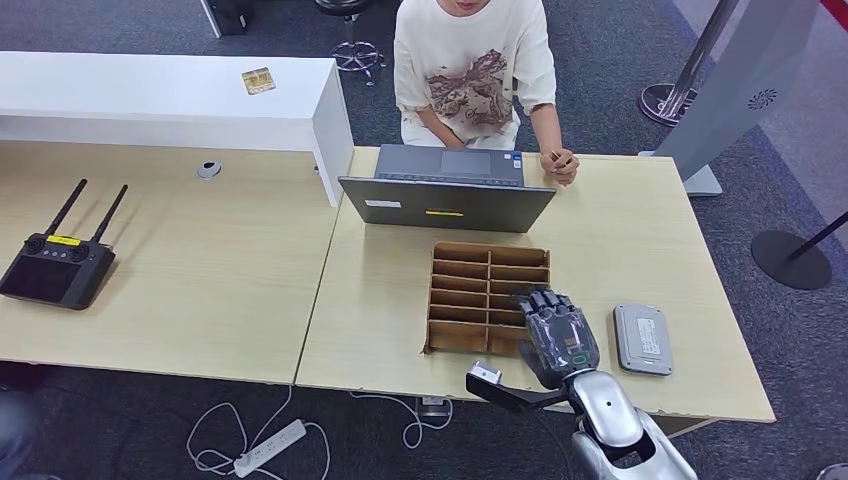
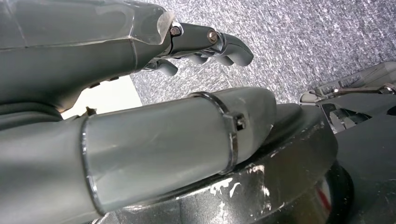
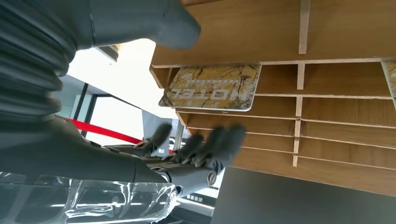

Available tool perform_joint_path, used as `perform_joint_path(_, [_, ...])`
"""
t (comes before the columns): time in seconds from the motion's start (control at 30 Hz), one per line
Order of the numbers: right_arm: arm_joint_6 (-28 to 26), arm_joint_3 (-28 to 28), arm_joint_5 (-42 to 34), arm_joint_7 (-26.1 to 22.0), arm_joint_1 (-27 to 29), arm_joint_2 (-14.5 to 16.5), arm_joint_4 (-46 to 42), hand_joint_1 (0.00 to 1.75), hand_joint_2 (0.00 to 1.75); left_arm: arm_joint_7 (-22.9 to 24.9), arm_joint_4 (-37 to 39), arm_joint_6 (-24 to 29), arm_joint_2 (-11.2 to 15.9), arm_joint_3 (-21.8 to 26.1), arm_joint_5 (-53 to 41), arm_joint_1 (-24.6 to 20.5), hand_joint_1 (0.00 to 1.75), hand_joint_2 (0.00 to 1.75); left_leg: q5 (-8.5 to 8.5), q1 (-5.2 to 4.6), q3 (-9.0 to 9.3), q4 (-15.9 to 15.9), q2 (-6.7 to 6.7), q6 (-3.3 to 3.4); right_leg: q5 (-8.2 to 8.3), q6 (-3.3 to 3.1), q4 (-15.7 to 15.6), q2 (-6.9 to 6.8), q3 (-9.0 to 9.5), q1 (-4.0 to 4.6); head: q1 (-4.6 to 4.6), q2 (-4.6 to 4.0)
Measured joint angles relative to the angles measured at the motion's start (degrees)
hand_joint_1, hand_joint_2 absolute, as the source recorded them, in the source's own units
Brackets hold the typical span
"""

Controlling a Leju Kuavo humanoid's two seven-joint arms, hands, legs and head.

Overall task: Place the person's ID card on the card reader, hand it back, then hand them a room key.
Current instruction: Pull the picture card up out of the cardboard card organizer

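Head view shows the right hand (image 1: 556, 335), fingers spread and holding nothing, at lower right over the cardboard rack (image 1: 470, 270). In the right wrist view a room key card (image 3: 211, 87) stands in a slot just beyond the fingertips (image 3: 219, 142), long axis along the slot. The left hand (image 2: 205, 44) hangs empty, far off.

A light wooden table (image 1: 640, 230) holds an open laptop (image 1: 447, 190), a cardboard divider tray (image 1: 487, 295) and a grey card reader (image 1: 642, 339). The adjoining desk (image 1: 200, 270) carries a black antenna controller (image 1: 55, 262).
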Motion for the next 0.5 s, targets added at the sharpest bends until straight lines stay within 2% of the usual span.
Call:
perform_joint_path(0.1, [0.0,0.1,0.0,0.0,-0.2,0.1,0.3,1.1,1.75,0.0,0.0,0.0,0.0,0.0,0.1,0.0,0.0,0.0,0.0,0.0,0.0,0.0,0.0,0.0,0.0,0.0,0.0,0.0,0.0,0.0,-0.01,0.0])
perform_joint_path(0.23, [0.0,0.3,0.0,0.0,-0.6,0.3,0.6,1.14,1.75,0.1,0.0,0.0,0.0,0.0,0.2,0.0,0.0,0.0,0.0,0.0,0.0,0.0,0.0,0.0,0.0,0.0,0.0,-0.01,0.0,0.0,-0.01,0.0])
perform_joint_path(0.5, [-0.4,0.5,-0.1,0.0,-0.8,0.3,0.8,1.09,1.75,0.1,0.0,-0.2,0.0,0.0,0.2,0.0,0.0,0.0,0.0,0.0,0.0,0.0,0.0,0.0,0.0,0.0,0.0,0.0,0.0,0.0,0.0,0.0])
